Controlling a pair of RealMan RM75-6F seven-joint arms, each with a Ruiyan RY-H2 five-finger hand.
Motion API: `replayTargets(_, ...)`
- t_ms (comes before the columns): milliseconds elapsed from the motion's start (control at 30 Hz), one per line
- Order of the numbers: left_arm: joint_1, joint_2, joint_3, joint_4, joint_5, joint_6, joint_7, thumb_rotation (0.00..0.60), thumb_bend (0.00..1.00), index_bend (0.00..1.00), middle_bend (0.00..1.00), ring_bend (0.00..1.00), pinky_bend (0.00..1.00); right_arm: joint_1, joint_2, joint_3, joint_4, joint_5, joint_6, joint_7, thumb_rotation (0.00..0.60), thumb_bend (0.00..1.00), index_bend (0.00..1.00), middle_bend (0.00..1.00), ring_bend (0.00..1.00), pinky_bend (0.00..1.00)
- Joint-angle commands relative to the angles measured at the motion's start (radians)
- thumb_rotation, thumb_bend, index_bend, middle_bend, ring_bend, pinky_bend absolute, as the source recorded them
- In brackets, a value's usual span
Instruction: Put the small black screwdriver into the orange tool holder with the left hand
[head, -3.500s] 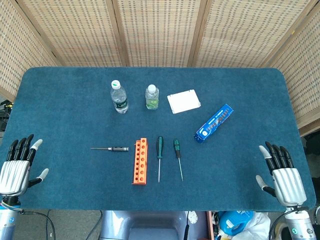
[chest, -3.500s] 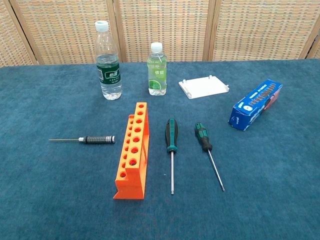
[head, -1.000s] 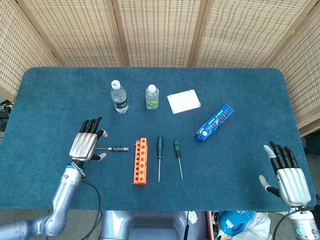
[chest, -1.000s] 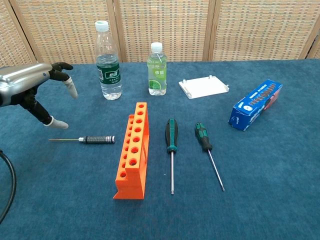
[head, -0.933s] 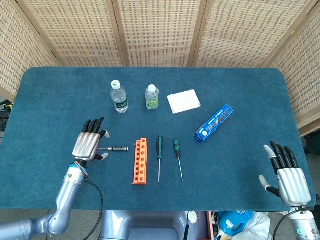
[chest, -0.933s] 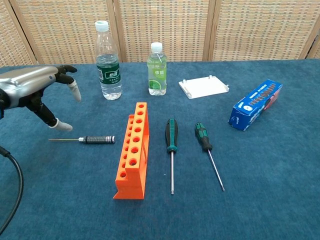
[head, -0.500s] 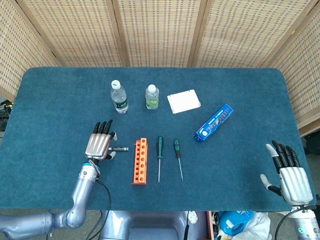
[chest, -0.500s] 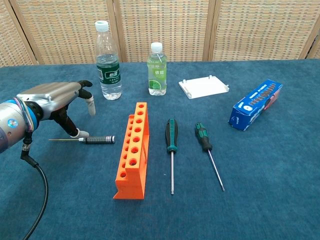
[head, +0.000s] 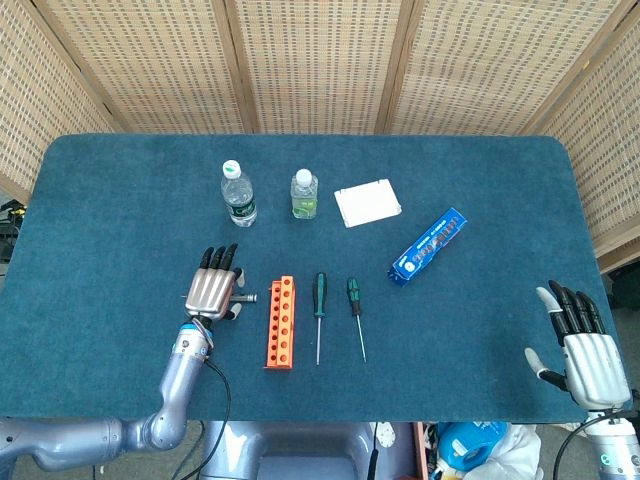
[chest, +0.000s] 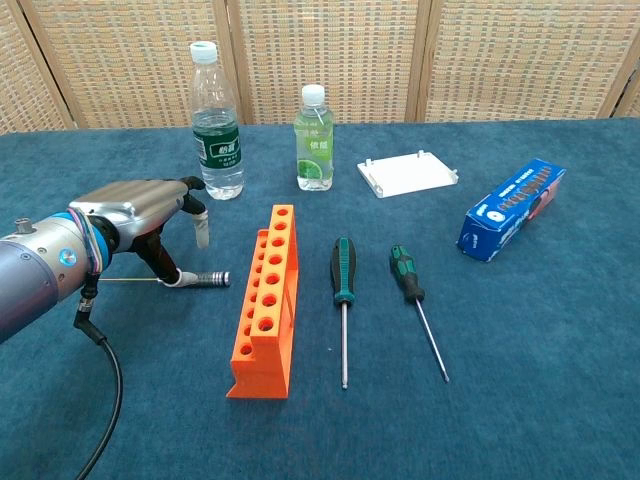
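My left hand (chest: 140, 215) hovers palm-down over the handle of the small black screwdriver (chest: 198, 278), fingers spread and holding nothing, with my thumb tip down at the handle, close to or just touching it; I cannot tell which. The screwdriver lies flat on the blue table (chest: 560, 400), its thin shaft pointing away to my left and its handle end just beside the orange tool holder (chest: 266, 300), which stands upright with its row of holes facing up. My right hand (head: 585, 342) hovers open above the near right edge of the table, well apart from all this. To my eye the risks start with the grasp: the handle is thin and lies low on the cloth, so if my fingers close unevenly it may roll away or be pinched askew. The holder stands so near that a sweeping finger might knock or tip it. Later, a tilted screwdriver would miss the narrow hole. Two green-handled screwdrivers (chest: 343, 270) lie beyond the holder, and I must not confuse them with mine.
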Motion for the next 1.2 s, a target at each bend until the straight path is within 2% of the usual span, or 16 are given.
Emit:
replayTargets(33, -0.01, -0.008, -0.004, 0.01, -0.021, -0.004, 0.006, 0.6, 0.26, 0.45, 0.0, 0.0, 0.0, 0.003, 0.001, 0.002, -0.004, 0.0, -0.002, 0.008, 0.6, 0.28, 0.0, 0.0, 0.0, 0.0)
replayTargets(1200, -0.097, -0.094, 0.014, 0.132, -0.081, -0.02, 0.03, 0.6, 0.29, 0.48, 0.01, 0.0, 0.0, -0.001, 0.009, 0.004, 0.013, 0.014, -0.006, 0.045, 0.6, 0.28, 0.0, 0.0, 0.0, 0.0)
